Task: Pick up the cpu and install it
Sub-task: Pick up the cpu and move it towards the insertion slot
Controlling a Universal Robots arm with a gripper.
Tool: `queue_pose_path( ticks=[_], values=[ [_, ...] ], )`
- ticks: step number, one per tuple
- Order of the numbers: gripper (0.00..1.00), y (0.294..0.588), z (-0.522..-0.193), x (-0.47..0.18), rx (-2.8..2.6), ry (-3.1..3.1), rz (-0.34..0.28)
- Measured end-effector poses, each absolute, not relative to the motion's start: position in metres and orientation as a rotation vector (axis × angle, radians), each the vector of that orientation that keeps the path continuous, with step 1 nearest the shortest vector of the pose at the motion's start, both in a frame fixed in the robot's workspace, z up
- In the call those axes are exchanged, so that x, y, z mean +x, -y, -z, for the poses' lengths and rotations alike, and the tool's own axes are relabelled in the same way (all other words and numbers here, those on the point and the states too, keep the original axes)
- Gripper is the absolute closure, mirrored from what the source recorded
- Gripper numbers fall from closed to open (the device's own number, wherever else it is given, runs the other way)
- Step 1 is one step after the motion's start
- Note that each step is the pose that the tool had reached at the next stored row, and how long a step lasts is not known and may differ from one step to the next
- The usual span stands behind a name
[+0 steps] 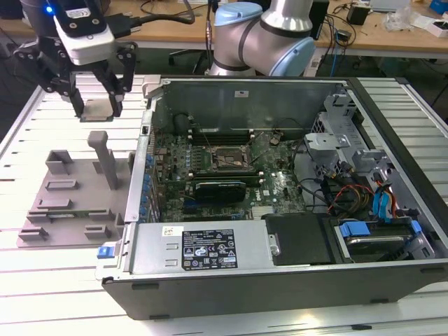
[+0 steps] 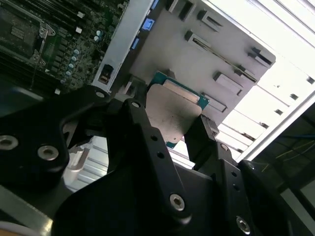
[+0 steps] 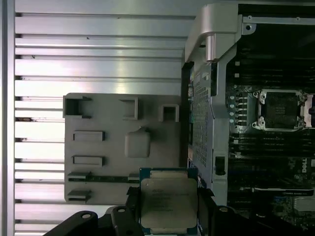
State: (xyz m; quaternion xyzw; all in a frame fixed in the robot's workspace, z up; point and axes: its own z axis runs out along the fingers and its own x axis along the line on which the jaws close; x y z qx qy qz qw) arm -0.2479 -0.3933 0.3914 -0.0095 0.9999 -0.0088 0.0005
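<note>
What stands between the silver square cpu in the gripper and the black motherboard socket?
In the first wrist view, the computer case's grey metal side wall separates cpu from socket.

Cpu in hand, tray beside case

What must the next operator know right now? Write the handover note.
Gripper: shut on the cpu, gripping two opposite edges.
Position: cpu held in the air over the slatted table, near the grey holder tray, on the exterior view's left of the open computer case.
Done: cpu picked up.
Left: install; cpu not yet at the motherboard socket inside the case.
</note>
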Motion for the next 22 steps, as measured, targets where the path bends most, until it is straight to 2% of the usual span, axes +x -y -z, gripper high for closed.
queue_pose_path(
  ticks=[22],
  values=[
    [0.45,0.393,-0.391,-0.166,-0.03,-3.143,0.028]
  ],
)
